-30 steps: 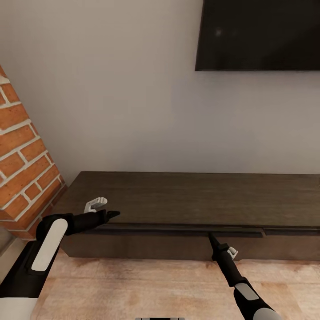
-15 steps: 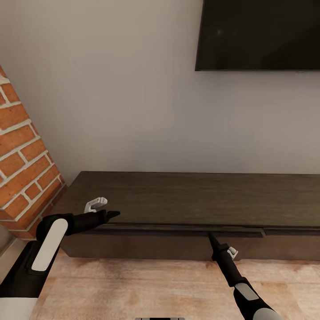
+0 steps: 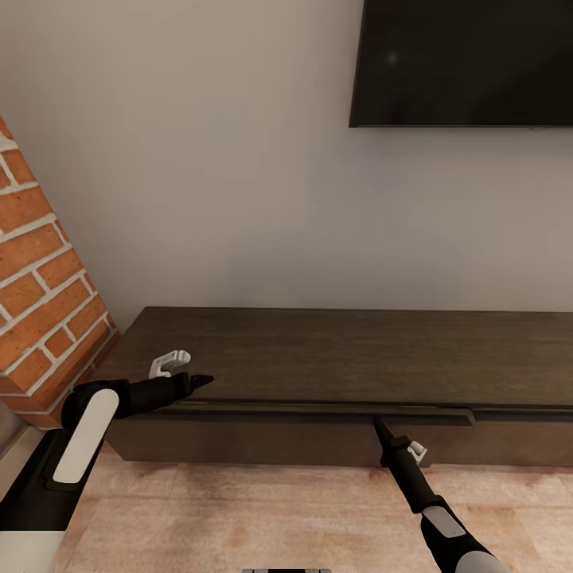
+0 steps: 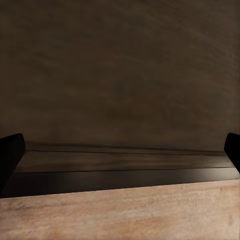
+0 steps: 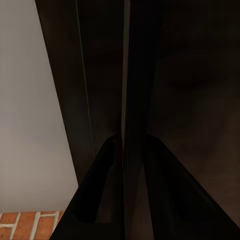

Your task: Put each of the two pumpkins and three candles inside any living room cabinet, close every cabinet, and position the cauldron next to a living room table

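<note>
Dark-brown wood cabinet [image 3: 342, 358], one unit with two fronts: left jaws [image 3: 203, 380] spread, right jaws [image 3: 378, 428] unclear.

Soft, even light fills the head view, leaving the wall [image 3: 239, 159] pale with only a faint shadow under the cabinet [image 3: 334, 358] lip. Both wrist views are dim and slightly blurred, the dark wood close and smeared, without glare.
</note>
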